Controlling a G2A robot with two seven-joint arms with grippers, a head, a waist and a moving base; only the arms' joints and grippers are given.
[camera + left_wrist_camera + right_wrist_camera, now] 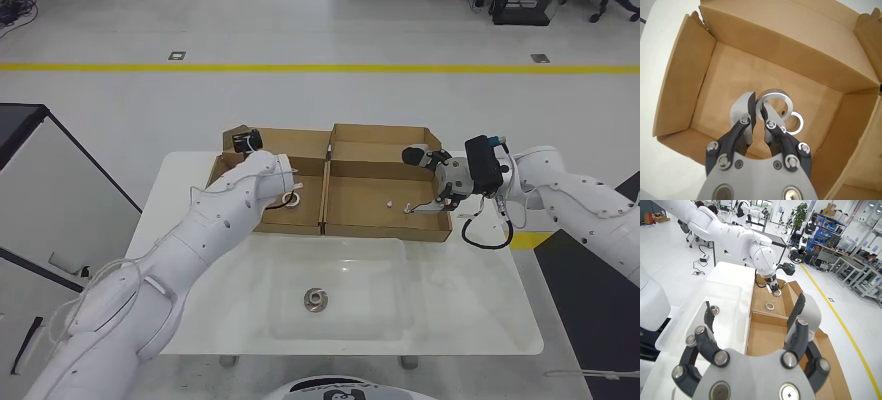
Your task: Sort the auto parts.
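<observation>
My left gripper [758, 108] is shut on the wall of a silver metal ring [774, 98], one finger inside the ring and one outside. It holds the ring just above the floor of the left cardboard box [683, 79]. A second ring [798, 123] lies flat on that floor, close beside it. From the right wrist view the held ring [777, 293] hangs beyond the lying ring [769, 306]. My right gripper [752, 313] is open with nothing in it, over the right box [380, 210] near its right wall. A flanged metal part [316, 298] lies in the clear tray [250, 300].
One small pale part lies on the right box's floor. Both boxes have upright flaps at the back. The clear tray stands between the boxes and the table's front edge. White table [170, 200] shows left of the boxes.
</observation>
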